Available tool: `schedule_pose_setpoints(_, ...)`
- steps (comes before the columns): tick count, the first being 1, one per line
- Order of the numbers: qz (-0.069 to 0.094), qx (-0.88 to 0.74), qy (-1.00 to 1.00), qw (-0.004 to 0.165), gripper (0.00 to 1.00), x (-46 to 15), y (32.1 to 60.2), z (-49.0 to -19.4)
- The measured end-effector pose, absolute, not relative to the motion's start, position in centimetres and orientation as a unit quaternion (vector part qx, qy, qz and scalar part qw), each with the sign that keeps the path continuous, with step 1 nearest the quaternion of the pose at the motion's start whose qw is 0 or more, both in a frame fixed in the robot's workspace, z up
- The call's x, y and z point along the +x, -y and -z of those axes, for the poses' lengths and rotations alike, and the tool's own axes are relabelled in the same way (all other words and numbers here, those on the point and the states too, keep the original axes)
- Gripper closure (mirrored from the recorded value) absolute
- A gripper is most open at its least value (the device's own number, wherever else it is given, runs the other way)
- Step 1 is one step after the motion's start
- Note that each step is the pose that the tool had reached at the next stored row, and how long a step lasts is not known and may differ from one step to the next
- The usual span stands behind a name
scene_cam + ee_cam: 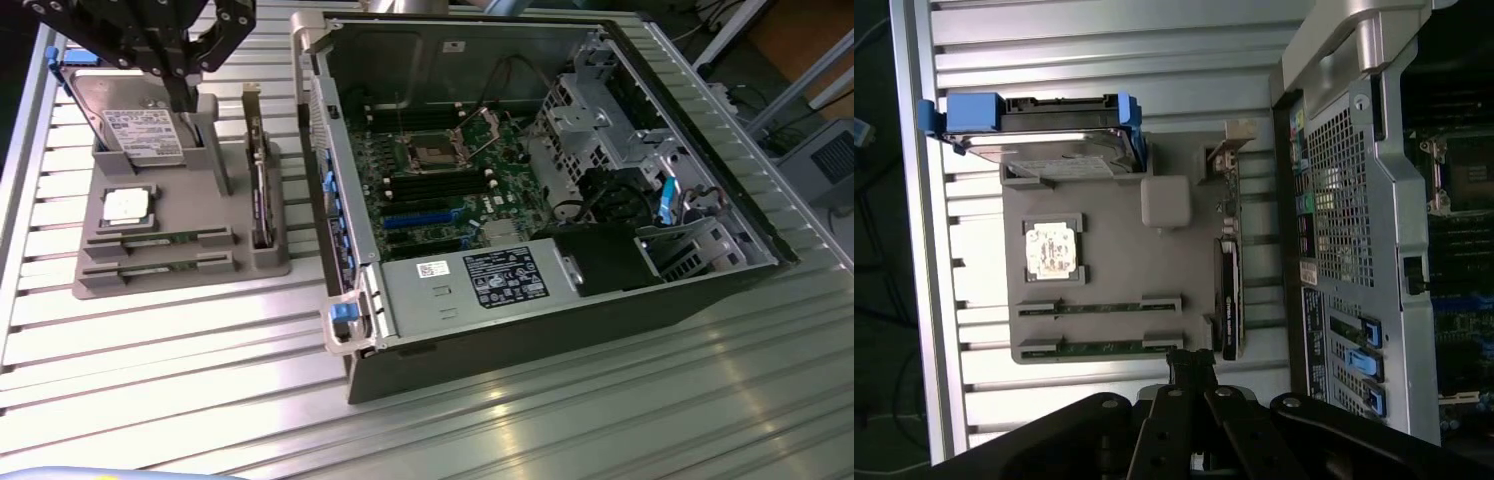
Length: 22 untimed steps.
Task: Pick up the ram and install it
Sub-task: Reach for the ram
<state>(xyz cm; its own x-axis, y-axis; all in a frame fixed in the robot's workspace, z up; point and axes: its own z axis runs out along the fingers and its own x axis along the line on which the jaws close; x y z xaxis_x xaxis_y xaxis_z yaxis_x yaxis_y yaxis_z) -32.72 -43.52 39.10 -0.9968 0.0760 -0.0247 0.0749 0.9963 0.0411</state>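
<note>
**Hovering over the parts holder, ram not yet lifted**

My pincer [180,85] [1192,362] hangs clenched, its fingertips pressed together and grasping nothing. In the exterior view it stands above the end of the grey holder [187,215] [1124,270] where the hard drive [134,120] [1044,150] leans upright in its blue bracket.

One ram stick [158,240] [1099,307] and a second ram stick [158,266] [1099,347] sit on edge in two parallel slots at the opposite end of that holder, one just beside the other and apart from my pincer. The square processor chip [127,205] [1051,248] lies flat in its recess between the hard drive and the ram sticks. The dark expansion card [260,195] [1227,290] stands along the holder's edge nearest the computer case [534,340] [1344,200].

The case lies open on the ribbed metal worktop [200,380], on the exterior view's right of the holder, with the motherboard [454,180] exposed inside.
</note>
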Motion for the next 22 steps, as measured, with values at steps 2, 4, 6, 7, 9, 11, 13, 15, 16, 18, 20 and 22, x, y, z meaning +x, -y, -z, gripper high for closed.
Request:
schedule_pose_setpoints(2, -0.020, 0.038, -0.999, 0.013, 0.90, -32.72, 43.65, -39.09)
schedule_pose_setpoints(4, -0.019, 0.038, -0.999, 0.013, 0.90, -32.72, 43.82, -39.09)
schedule_pose_setpoints(6, -0.018, 0.038, -0.999, 0.013, 0.90, -32.72, 43.97, -39.09)
schedule_pose_setpoints(7, -0.018, 0.038, -0.999, 0.013, 0.90, -32.72, 44.01, -39.09)
schedule_pose_setpoints(9, -0.017, 0.038, -0.999, 0.013, 0.90, -32.72, 44.09, -39.08)
schedule_pose_setpoints(11, -0.017, 0.038, -0.999, 0.013, 0.90, -32.72, 44.11, -39.10)
schedule_pose_setpoints(13, -0.017, 0.038, -0.999, 0.013, 0.90, -32.72, 44.11, -39.09)
schedule_pose_setpoints(15, -0.017, 0.038, -0.999, 0.013, 0.90, -32.72, 44.12, -39.09)
schedule_pose_setpoints(16, -0.017, 0.038, -0.999, 0.013, 0.90, -32.72, 44.11, -39.09)
schedule_pose_setpoints(18, -0.017, 0.038, -0.999, 0.013, 0.90, -32.72, 44.11, -39.09)
schedule_pose_setpoints(20, -0.017, 0.038, -0.999, 0.013, 0.90, -32.72, 44.11, -39.09)
schedule_pose_setpoints(22, -0.017, 0.038, -0.999, 0.013, 0.90, -32.72, 44.11, -39.09)
